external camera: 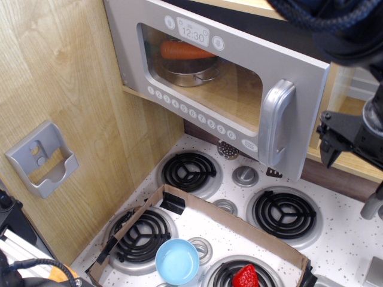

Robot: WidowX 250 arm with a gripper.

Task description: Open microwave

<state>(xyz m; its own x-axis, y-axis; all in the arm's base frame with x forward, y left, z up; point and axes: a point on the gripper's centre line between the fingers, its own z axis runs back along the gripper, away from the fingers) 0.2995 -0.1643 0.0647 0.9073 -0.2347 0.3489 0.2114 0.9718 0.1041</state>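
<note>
The grey toy microwave [197,78] sits in the wooden cabinet at the top. Its windowed door shows a 12:30 clock panel, a row of round white buttons and a curved silver handle [274,122] on the right. The door's handle side stands a little out from the cabinet, slightly ajar. Inside are a metal pot [188,72] and a carrot [185,49]. My black gripper [335,143] hangs just right of the door's right edge, apart from the handle, holding nothing. Its jaws look spread.
A toy stove [347,251] with several black coil burners lies below. On it are a cardboard tray [239,224], a light blue bowl [177,261] and a red strawberry [244,277]. A small grey holder [42,158] hangs on the left wooden wall.
</note>
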